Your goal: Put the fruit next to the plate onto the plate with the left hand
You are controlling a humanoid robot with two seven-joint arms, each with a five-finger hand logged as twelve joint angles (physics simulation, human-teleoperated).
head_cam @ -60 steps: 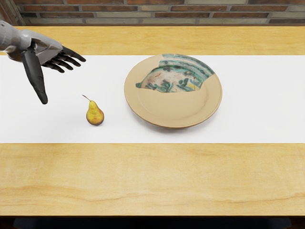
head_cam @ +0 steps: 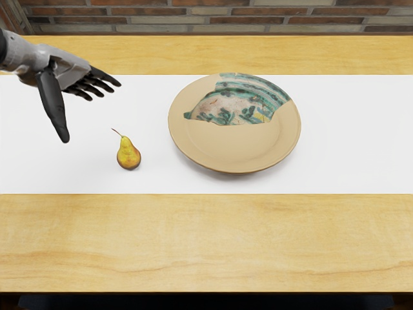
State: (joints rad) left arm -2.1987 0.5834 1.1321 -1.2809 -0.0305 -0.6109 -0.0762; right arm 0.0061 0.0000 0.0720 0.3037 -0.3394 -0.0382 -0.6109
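In the head view, a wooden worktop [head_cam: 206,239] fills most of the frame. A broad white strip [head_cam: 348,161] lies across its middle from the left edge to the right. A brick wall [head_cam: 193,16] runs along the far edge.

The left hand [head_cam: 68,77] comes in from the upper left corner on a grey arm and hangs above the far left part of the white strip. Its dark fingers [head_cam: 98,81] are spread and stretched out towards the right, and they hold nothing. The thumb [head_cam: 55,106] points down and slightly to the right, its tip ending above and to the left of the fruit, with a clear gap between the two.

The pear [head_cam: 128,155], yellow with a reddish blush low on its body, stands upright on the white strip with its thin stem leaning to the upper left. Nothing touches it. It sits left of the plate [head_cam: 193,145], near the rim but apart from it, with bare white strip showing between them.

The plate is round and tan and lies flat on the white strip, about the middle of the frame. A green and white painted pattern covers part of its far half, while the near half is plain. Nothing rests on it.
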